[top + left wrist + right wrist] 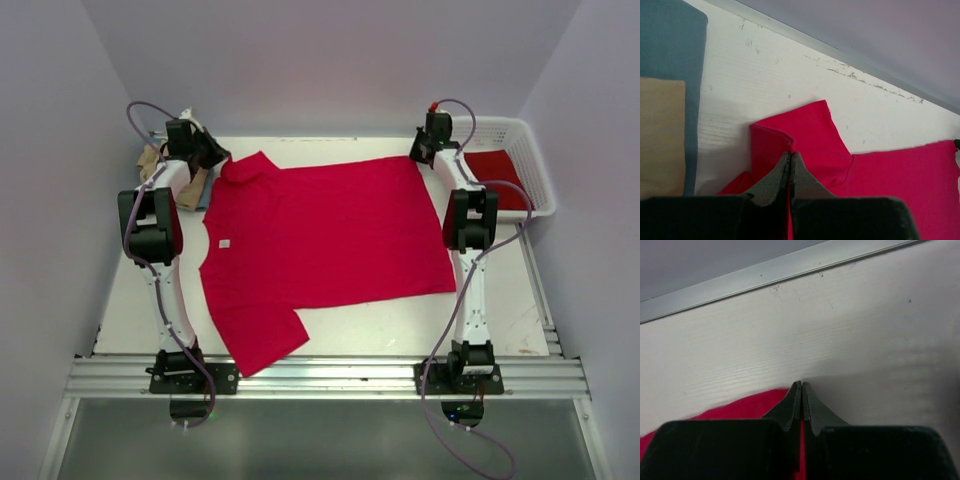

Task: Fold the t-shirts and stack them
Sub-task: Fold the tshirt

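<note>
A bright red t-shirt (330, 230) lies spread flat on the white table, its neck and white tag (225, 242) at the left and its hem at the right. My left gripper (215, 158) is at the far sleeve, and the left wrist view shows it (790, 154) shut on the folded-up sleeve cloth (810, 130). My right gripper (421, 155) is at the shirt's far right hem corner. In the right wrist view it (801, 384) is shut with red cloth (740, 407) between the fingers. A folded tan shirt (660, 135) lies on a blue-grey one (670, 45) at the far left.
A white lattice basket (535, 165) stands at the far right with another red shirt (497, 178) inside. The back wall runs close behind both grippers. A metal rail (330, 375) with both arm bases edges the near side.
</note>
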Robot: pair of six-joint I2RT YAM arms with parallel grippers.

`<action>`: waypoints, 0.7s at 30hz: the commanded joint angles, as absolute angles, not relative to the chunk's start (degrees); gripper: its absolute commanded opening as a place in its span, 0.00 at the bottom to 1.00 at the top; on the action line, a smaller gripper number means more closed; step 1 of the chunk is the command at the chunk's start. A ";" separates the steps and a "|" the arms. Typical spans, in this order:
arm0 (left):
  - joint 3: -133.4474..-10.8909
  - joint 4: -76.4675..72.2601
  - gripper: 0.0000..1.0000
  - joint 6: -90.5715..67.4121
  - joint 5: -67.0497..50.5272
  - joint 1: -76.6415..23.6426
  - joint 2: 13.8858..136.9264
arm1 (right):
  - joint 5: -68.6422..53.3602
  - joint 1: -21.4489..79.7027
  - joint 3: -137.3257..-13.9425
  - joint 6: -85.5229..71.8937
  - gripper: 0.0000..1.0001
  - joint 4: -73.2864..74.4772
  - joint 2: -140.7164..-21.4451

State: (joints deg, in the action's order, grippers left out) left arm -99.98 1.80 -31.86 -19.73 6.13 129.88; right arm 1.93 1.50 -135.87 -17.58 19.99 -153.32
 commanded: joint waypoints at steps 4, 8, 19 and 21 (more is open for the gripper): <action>-101.69 -3.08 0.00 -31.12 -23.82 6.33 129.02 | 6.58 1.49 -128.06 -17.14 0.00 20.48 -144.42; -102.39 -2.72 0.00 -30.06 -23.56 6.68 127.45 | 8.69 1.49 -126.04 -16.70 0.00 18.29 -139.49; -103.97 -3.51 0.00 -29.88 -23.73 7.56 122.96 | 11.69 1.50 -124.72 -14.07 0.00 17.84 -131.41; -103.80 -3.52 0.00 -29.88 -23.64 7.73 122.26 | 12.56 1.41 -122.80 -13.63 0.00 17.40 -130.09</action>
